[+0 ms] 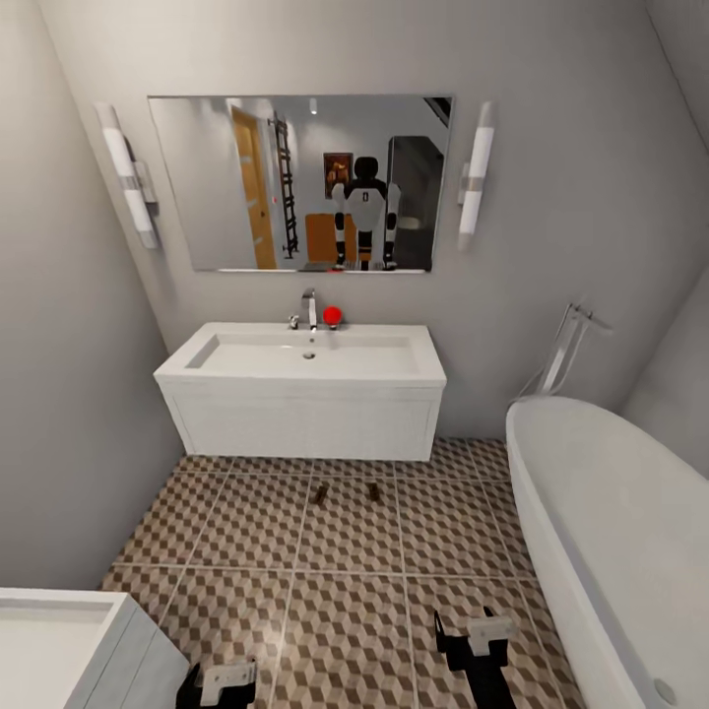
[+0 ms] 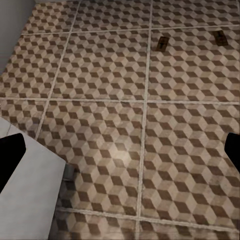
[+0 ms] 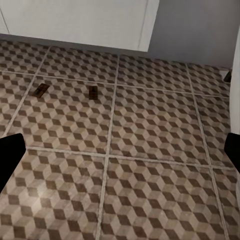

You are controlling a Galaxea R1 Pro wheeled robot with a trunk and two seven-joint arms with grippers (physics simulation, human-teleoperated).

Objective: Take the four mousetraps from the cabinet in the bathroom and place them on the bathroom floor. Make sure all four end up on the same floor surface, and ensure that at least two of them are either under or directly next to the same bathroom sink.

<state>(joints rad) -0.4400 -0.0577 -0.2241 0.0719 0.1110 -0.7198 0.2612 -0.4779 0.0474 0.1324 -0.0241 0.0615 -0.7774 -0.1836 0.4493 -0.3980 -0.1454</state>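
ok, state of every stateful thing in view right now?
Two small brown wooden mousetraps: flat on the tiled floor in front of the sink, apart.
White rectangular wall-hung sink: basin empty.
Chrome faucet: no water visible.
White oval bathtub: looks empty.
Left gripper: open, empty.
Right gripper: open, empty.

Two mousetraps lie flat on the bathroom floor (image 1: 246,551), small brown wooden boards with dark parts. The left mousetrap (image 1: 319,494) and the right mousetrap (image 1: 374,490) rest side by side, apart, on one cube-patterned tile near the floor's far edge, just before the sink (image 1: 305,354).
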